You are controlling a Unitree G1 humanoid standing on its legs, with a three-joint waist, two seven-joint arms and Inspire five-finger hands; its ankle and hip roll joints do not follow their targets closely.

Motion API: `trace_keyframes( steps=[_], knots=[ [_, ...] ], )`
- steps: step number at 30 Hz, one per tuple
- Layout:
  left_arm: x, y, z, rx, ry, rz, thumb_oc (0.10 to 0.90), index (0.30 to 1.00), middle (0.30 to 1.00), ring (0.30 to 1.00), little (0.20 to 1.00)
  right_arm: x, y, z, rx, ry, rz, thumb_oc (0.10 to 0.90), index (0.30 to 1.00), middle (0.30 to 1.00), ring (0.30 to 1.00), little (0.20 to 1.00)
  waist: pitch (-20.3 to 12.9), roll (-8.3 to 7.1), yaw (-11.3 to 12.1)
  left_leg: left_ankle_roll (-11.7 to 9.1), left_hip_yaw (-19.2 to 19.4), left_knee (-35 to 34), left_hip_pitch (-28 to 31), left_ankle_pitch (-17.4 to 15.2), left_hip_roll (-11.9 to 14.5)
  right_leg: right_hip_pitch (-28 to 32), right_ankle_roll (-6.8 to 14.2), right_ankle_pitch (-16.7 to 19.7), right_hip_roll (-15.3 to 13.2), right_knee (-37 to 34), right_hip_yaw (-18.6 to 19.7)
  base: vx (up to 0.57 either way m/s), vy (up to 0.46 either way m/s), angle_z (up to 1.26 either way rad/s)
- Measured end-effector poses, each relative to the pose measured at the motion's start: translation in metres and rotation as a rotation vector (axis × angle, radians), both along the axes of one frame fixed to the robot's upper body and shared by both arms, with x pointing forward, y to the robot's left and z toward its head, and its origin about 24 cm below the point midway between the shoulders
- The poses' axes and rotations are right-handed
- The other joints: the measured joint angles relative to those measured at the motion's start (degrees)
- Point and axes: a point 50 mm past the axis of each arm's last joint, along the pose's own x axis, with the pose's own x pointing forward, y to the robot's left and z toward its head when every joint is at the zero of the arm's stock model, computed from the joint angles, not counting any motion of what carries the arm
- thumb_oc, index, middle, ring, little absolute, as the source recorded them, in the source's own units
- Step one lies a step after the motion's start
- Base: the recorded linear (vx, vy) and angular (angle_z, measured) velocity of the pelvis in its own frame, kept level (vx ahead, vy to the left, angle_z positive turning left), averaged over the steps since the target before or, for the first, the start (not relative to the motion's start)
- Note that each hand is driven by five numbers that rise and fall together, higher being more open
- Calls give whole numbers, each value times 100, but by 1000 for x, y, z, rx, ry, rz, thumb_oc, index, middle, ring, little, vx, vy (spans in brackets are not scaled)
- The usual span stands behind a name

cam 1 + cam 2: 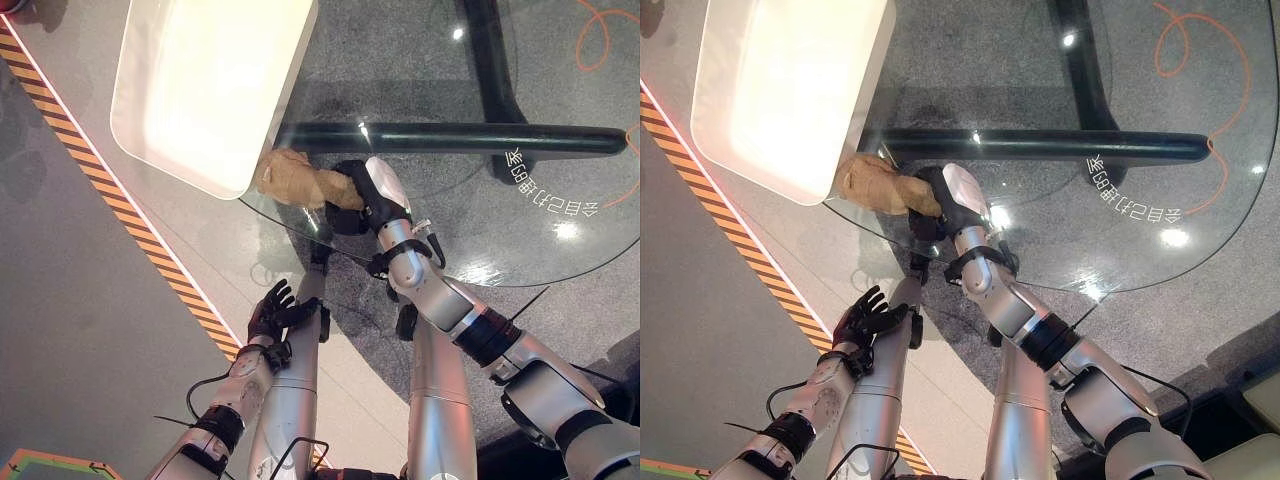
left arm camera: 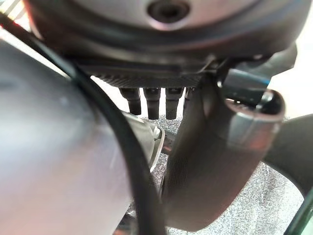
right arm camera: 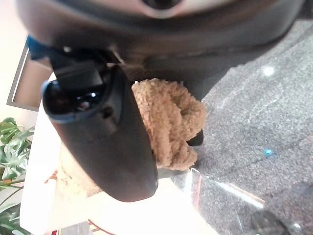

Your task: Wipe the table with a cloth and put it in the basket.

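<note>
We observe the right hand [image 1: 352, 196] over the near left edge of the round glass table [image 1: 560, 150], its fingers [image 3: 105, 142] clenched around a tan fluffy cloth [image 1: 295, 180]. The cloth is bunched in that grasp and protrudes from the hand towards a white basket [image 1: 165, 150], just touching or just beside the basket's near corner; we cannot tell which. In the right wrist view the cloth [image 3: 168, 122] bulges out between thumb and fingers, with the table's edge and the pale basket beneath it. The basket stands at the table's left side, partly overhanging the rim. The left hand [image 1: 868, 318] hangs low beside the table, well apart from the cloth, its fingers [image 2: 146, 100] released and spread, holding nothing. On the floor we note a striped orange-and-black tape line [image 1: 120, 205] running past the basket, and on the glass a curling orange line. A dark table frame [image 1: 450, 138] shows through the top.
</note>
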Motion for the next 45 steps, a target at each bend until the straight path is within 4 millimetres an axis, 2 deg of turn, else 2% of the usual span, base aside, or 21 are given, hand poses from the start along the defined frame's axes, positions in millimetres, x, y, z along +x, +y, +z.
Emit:
trace_keyframes(
  steps=[5,8,12,16,20,25,30,38,42,45],
  knots=[
    [-1,2,-1,6,6,2,800,900,900,900,900,-1,-4,-4,7,-1,-23,100,300,300,300,200,21,-66,-10,23,0,55,59,-26,-10,97,-17,8,-12,7,-7,12,-5,1],
    [-2,3,-4,18,21,-5,800,900,900,900,900,-2,-11,-15,26,13,-73,100,300,300,300,200,27,-115,-3,37,2,49,171,-10,-31,217,-17,16,-26,-23,-7,0,0,0],
    [-2,4,-3,19,16,-2,800,900,900,900,900,-2,-13,-14,62,4,-102,100,300,300,300,200,33,-125,-16,17,3,61,153,-26,-33,212,-7,29,-27,-45,-4,0,0,0],
    [-1,4,-2,17,10,-2,800,900,900,900,900,0,-24,-10,107,-34,-187,100,300,300,300,200,39,-135,-16,41,6,92,132,-46,-32,207,-1,46,-22,-96,0,0,0,0],
    [0,6,1,20,-3,0,800,900,900,900,900,3,-37,-3,162,-77,-280,100,300,300,300,200,82,-210,-17,55,28,105,132,-54,-38,207,6,57,-22,-108,55,0,0,0],
    [1,7,2,16,-9,8,800,900,900,900,900,8,-60,9,282,-113,-398,100,300,300,300,200,99,-250,-31,72,75,118,131,-58,-54,214,55,96,-25,-160,117,6,-18,-3],
    [1,12,3,26,-14,12,800,900,900,900,900,14,-82,16,306,-147,-476,100,300,300,300,200,112,-327,-83,128,139,154,130,-80,-57,224,97,139,-26,-196,143,2,-20,-5],
    [1,15,3,27,-14,2,800,900,900,900,900,21,-113,24,404,-159,-595,100,300,300,300,200,113,-332,-122,177,183,191,110,-114,-65,263,165,216,-22,-334,190,-2,-5,-3],
    [0,18,2,27,-11,4,800,900,900,900,900,20,-134,25,541,-175,-704,100,300,300,300,200,118,-341,-127,201,220,180,98,-130,-74,255,189,250,-19,-397,249,-4,-6,-4],
    [-1,21,2,25,-8,8,800,900,900,900,900,18,-157,25,679,-205,-813,100,300,300,300,200,114,-380,-141,250,294,168,61,-111,-78,192,201,272,-27,-420,292,-51,-18,-5]
  ],
)
